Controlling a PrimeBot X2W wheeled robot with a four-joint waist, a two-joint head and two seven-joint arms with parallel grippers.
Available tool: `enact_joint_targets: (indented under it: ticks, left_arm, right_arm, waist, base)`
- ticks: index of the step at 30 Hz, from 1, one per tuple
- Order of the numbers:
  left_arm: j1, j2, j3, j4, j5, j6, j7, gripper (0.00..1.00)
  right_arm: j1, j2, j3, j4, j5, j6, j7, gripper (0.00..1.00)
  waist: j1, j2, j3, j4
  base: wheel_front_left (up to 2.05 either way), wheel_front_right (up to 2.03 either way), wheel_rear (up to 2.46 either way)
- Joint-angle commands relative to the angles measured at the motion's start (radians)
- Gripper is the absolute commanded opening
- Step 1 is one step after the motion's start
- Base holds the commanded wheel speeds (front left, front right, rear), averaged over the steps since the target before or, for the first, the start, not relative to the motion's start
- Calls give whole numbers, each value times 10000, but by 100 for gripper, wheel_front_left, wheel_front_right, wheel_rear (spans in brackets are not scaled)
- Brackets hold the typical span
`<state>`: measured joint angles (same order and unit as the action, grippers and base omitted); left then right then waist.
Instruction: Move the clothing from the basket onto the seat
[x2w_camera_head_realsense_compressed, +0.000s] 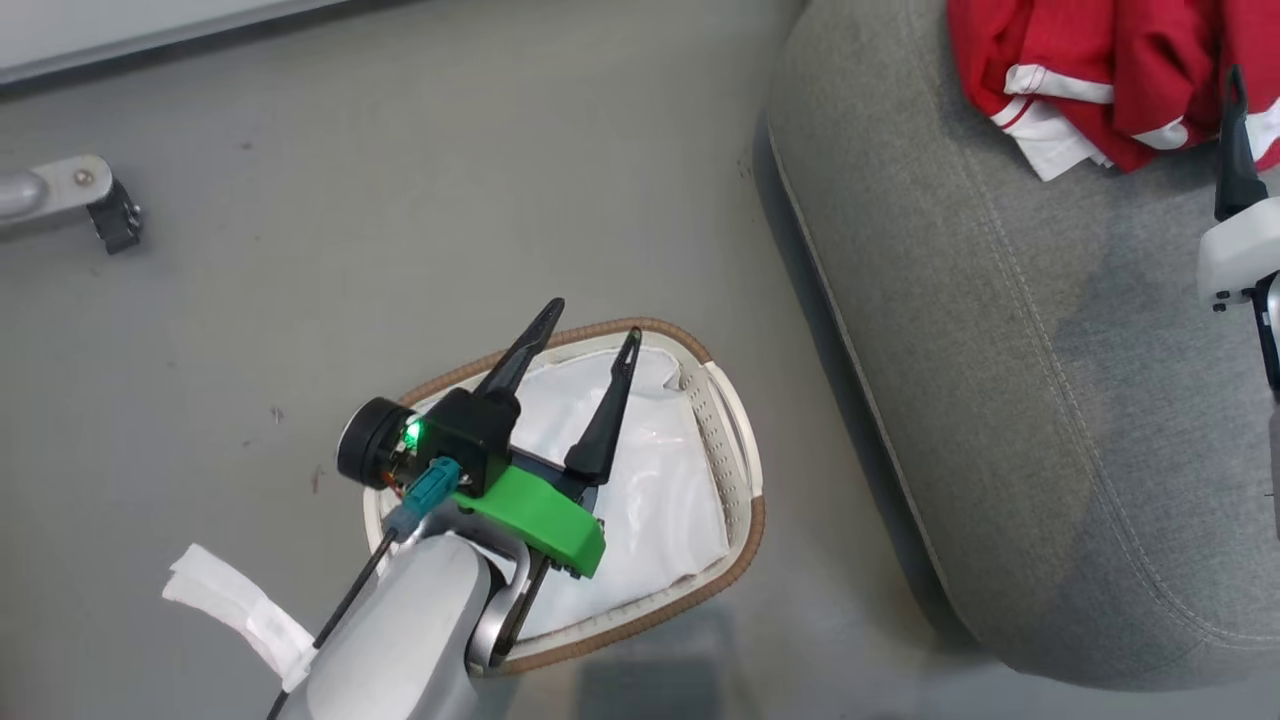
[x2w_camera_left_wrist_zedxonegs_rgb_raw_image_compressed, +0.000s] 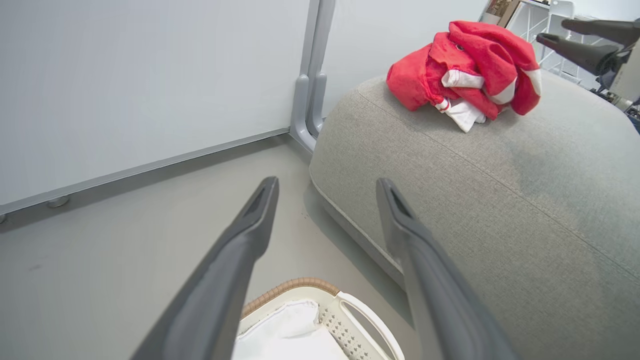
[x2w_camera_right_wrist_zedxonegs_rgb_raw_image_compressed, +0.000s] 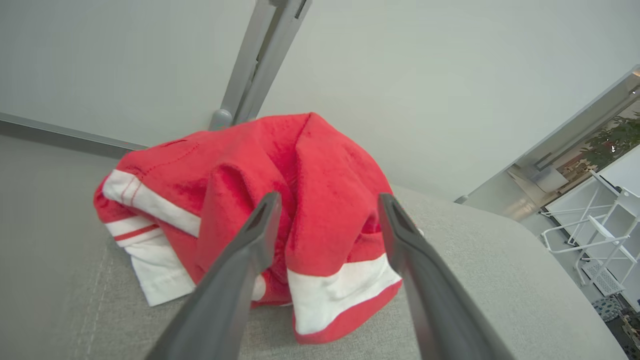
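The clothing (x2w_camera_head_realsense_compressed: 1100, 60), a crumpled heap of red garments with white bands, lies on the grey seat (x2w_camera_head_realsense_compressed: 1000, 350) near its far end. My right gripper (x2w_camera_right_wrist_zedxonegs_rgb_raw_image_compressed: 328, 198) is open just in front of the heap (x2w_camera_right_wrist_zedxonegs_rgb_raw_image_compressed: 320, 165), and its fingers hold nothing. From the left wrist view this gripper (x2w_camera_left_wrist_zedxonegs_rgb_raw_image_compressed: 555, 30) hangs right of the clothing (x2w_camera_left_wrist_zedxonegs_rgb_raw_image_compressed: 465, 65). My left gripper (x2w_camera_head_realsense_compressed: 594, 320) hovers open and empty above the basket (x2w_camera_head_realsense_compressed: 740, 560). In the basket I see the white liner (x2w_camera_head_realsense_compressed: 660, 480); my arm hides part of its inside.
The basket stands on the grey floor left of the seat's rounded edge (x2w_camera_left_wrist_zedxonegs_rgb_raw_image_compressed: 350, 210). A pale wall panel with a grey post (x2w_camera_left_wrist_zedxonegs_rgb_raw_image_compressed: 310, 100) runs behind. A metal leg with a dark caster (x2w_camera_head_realsense_compressed: 110, 215) sits far left. White chairs (x2w_camera_right_wrist_zedxonegs_rgb_raw_image_compressed: 600, 235) stand beyond the seat.
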<state>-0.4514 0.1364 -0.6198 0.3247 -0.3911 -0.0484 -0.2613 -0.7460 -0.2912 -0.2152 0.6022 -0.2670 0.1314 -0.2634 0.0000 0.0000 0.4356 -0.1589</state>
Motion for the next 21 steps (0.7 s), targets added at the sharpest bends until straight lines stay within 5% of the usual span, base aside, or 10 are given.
enact_joint_targets:
  ticks: [1,10,21]
  left_arm:
    - [254,-60,162,23,-150,50,-45,100]
    - [1420,-392,1552,122,-320,115,-43,100]
    - [2741,-574,3205,-39,-56,79,-43,100]
  right_arm:
    - [219,-92,84,-89,146,-15,-17,100]
    - [619,162,441,-246,682,-15,-17,100]
    - [2189,1740,1109,-1062,1649,-15,-17,100]
  waist:
    - [0,0,-934,54]
    - [0,0,-2661,729]
    - [0,0,-3696,1568]
  base:
    - [0,0,0]
    - [0,0,0]
    - [0,0,0]
